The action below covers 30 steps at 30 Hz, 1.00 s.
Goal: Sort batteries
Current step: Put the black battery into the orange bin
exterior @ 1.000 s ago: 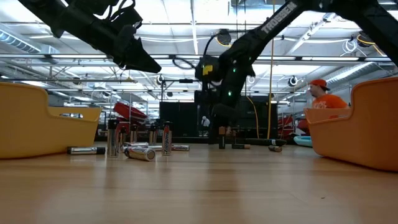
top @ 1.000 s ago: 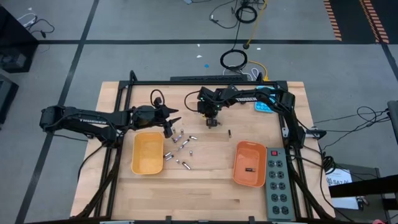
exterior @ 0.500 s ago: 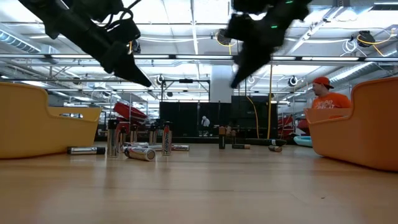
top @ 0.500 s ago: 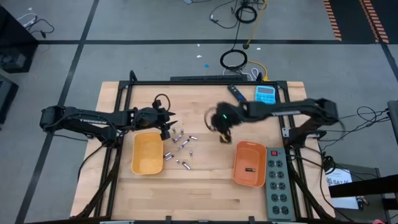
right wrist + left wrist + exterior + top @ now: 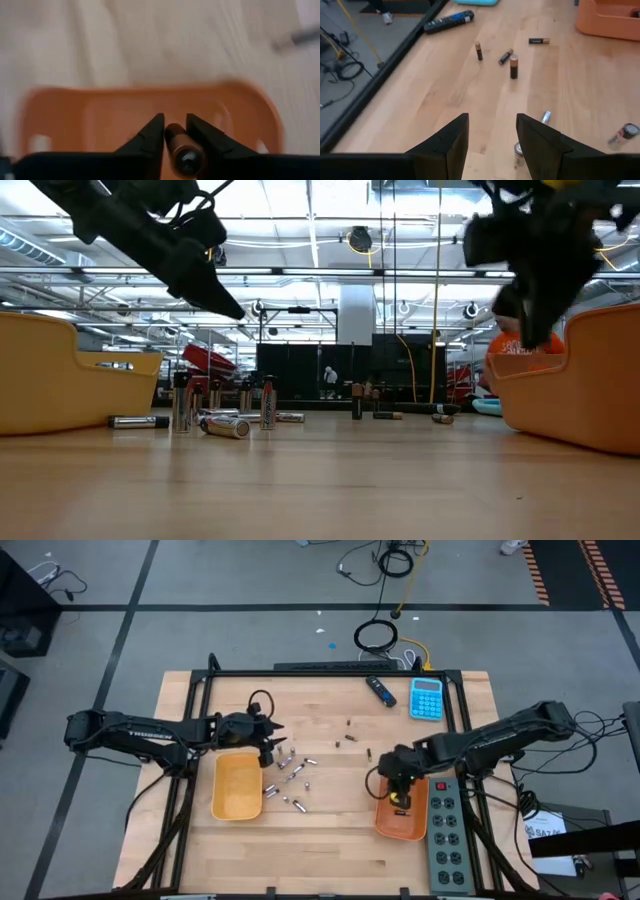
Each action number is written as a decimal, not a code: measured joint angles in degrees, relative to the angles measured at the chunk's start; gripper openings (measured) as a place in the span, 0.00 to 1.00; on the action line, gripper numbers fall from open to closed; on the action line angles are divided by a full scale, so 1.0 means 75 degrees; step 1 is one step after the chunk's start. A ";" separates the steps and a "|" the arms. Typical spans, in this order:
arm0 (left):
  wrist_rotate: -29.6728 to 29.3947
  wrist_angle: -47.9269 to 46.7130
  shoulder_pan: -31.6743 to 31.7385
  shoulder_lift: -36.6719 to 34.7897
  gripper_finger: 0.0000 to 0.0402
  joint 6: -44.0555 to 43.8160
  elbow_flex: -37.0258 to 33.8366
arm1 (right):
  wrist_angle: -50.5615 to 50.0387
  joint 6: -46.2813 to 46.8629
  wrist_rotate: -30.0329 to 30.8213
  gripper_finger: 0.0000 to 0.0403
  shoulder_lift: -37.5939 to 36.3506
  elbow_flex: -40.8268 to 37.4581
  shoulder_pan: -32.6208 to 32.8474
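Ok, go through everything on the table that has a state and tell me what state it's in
Left tool: open, empty, above the silver batteries.
Right tool: over the orange tray, small dark battery between its fingers.
Yellow tray: looks empty.
Dark batteries: two upright, others lying.

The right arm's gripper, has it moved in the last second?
Yes. The right gripper has swung from the table's far middle, near the blue calculator, over to the orange plastic tray, with a small dark battery between its fingers.
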 joint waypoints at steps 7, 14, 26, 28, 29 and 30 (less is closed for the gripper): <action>0.0207 -0.0439 -0.0008 0.0006 0.46 -0.0515 0.0000 | -0.0390 0.0348 0.0558 0.42 -0.0072 -0.0036 0.0378; 0.0207 -0.0708 -0.0014 0.0012 0.48 -0.1471 0.0344 | 0.0132 -0.0639 0.2758 0.44 -0.0443 -0.0026 0.0405; -0.0356 0.0193 -0.0475 0.0012 0.48 -0.0926 0.0425 | 0.3532 -0.3719 0.1085 0.42 0.0770 0.0026 -0.2257; -0.0359 0.0240 -0.0460 0.0012 0.48 -0.0801 0.0425 | 0.3643 -0.4121 0.0898 0.42 0.1313 0.0199 -0.2551; -0.0359 0.0290 -0.0446 0.0012 0.48 -0.0723 0.0425 | 0.3713 -0.4318 0.0827 0.42 0.1578 0.0329 -0.2672; -0.0365 0.0333 -0.0431 0.0012 0.48 -0.0664 0.0425 | 0.3766 -0.4508 0.0786 0.42 0.1833 0.0501 -0.2773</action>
